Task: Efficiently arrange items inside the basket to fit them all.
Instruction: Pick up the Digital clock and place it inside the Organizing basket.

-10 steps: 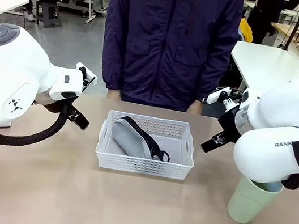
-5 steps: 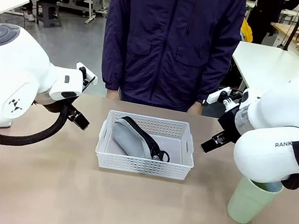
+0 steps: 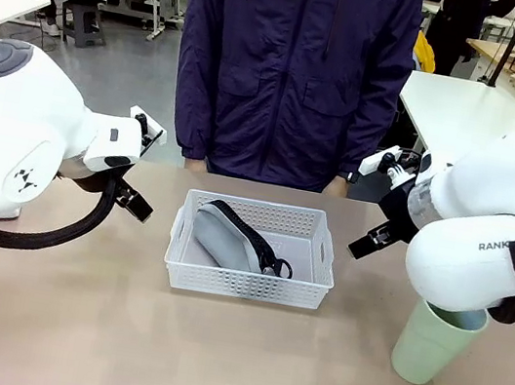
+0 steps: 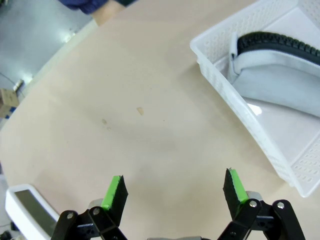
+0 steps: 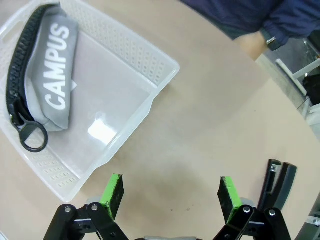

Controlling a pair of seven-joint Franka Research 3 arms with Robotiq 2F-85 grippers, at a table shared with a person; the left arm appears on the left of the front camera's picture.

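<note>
The white perforated basket (image 3: 247, 285) sits at the table's middle with the grey soft case (image 3: 222, 236) lying in its left half, black zip strap and ring toward the right. The case (image 5: 52, 75) reads "CAMPUS" in the right wrist view, inside the basket (image 5: 125, 135). A pale green cup (image 3: 430, 342) stands at the front right, partly under my right arm. A black stapler (image 5: 277, 187) lies on the table beside my right gripper (image 5: 170, 192), which is open and empty. My left gripper (image 4: 175, 187) hangs open over bare table left of the basket (image 4: 240, 112).
A person in a dark blue jacket (image 3: 293, 70) stands at the far edge, one hand (image 5: 252, 45) resting by the table's rim. A white device (image 4: 25, 210) lies near my left gripper. Bare tabletop stretches in front of the basket and to its left.
</note>
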